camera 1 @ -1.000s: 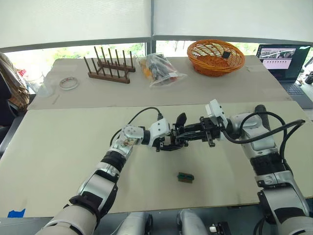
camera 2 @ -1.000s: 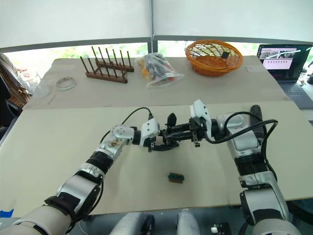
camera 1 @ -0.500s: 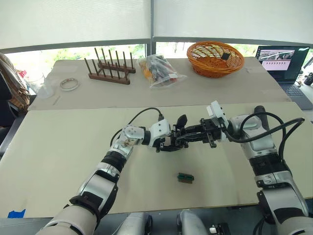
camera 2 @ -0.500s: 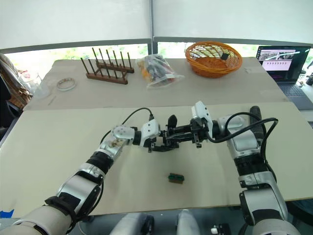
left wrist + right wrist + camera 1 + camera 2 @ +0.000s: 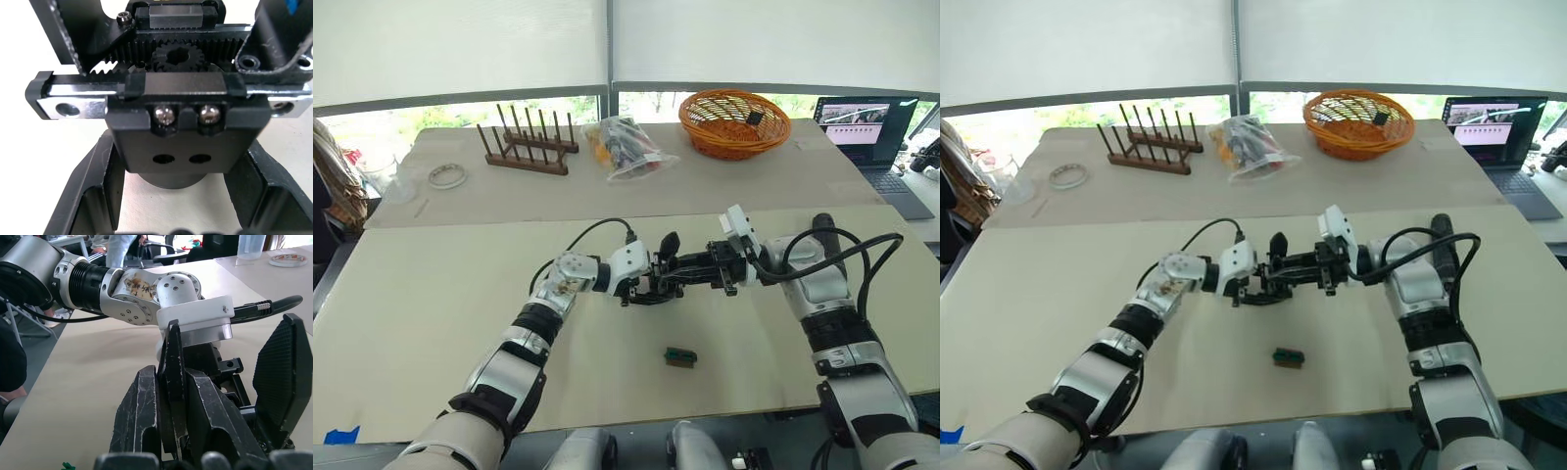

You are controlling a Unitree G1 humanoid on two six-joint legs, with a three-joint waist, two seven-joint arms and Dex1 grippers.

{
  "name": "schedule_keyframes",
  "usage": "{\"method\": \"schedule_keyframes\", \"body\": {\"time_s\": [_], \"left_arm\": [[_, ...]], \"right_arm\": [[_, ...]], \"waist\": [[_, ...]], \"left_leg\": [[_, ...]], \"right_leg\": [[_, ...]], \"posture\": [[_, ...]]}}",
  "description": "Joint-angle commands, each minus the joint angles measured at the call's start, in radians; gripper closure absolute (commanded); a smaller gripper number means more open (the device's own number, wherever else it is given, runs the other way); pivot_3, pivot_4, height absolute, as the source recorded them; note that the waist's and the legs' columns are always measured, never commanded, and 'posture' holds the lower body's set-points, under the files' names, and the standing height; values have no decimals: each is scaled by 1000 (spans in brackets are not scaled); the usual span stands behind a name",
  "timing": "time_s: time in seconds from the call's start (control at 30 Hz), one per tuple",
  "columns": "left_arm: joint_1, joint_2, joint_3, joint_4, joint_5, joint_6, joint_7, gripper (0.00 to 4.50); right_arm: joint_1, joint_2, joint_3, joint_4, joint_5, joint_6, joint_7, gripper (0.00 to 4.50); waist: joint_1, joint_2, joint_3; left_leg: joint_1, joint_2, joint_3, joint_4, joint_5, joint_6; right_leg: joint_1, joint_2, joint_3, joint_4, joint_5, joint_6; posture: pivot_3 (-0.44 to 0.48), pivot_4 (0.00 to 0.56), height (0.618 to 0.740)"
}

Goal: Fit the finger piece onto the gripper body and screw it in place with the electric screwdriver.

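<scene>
Finger piece [image 5: 172, 382] half hidden in right claw [image 5: 168, 401].

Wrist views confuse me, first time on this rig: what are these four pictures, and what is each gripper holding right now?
The two wide pictures come from the robot's head, looking down over its arms at the table. The two close pictures come from a camera on each wrist. The left gripper clamps the gripper body, the block with gear teeth and two screws. The right gripper pinches the finger piece right beside it. A small green block lies nearer the robot; a basket, a wooden rack and a laptop sit farther back.
</scene>
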Motion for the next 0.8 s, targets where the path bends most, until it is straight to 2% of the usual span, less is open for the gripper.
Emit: {"method": "schedule_keyframes", "body": {"time_s": [0.03, 0.2, 0.37, 0.8], "left_arm": [[-6, -4, 13, -36, -12, 0, -6, 2206], [-6, 7, 10, -47, -10, 6, -16, 2206], [-6, 16, 8, -53, -8, 10, -20, 2206], [-9, 12, 12, -61, -9, 26, -15, 2206]], "right_arm": [[51, -24, 94, 73, -94, 35, 39, 4179], [11, -58, 175, 125, -138, 74, 130, 4179], [-14, -25, 169, 180, -151, 34, 78, 4179], [17, -21, 145, 149, -125, 46, 45, 4179]], "waist": [[-1, 0, 0], [1, 0, 0], [-2, 0, -2], [-2, 0, -7]], "left_leg": [[0, 0, 0, 0, 0, 0], [0, 0, 0, -1, 0, 1], [2, 0, 0, -1, -2, 1], [2, 1, 0, -2, -2, 0]], "right_leg": [[0, 0, 0, 0, 0, 0], [-1, 0, 0, 0, 0, 0], [0, 0, 0, -1, 0, 0], [0, 0, 2, -1, 0, 0]], "posture": [[0, 150, 740], [0, 150, 740], [0, 150, 740], [0, 150, 740]]}}
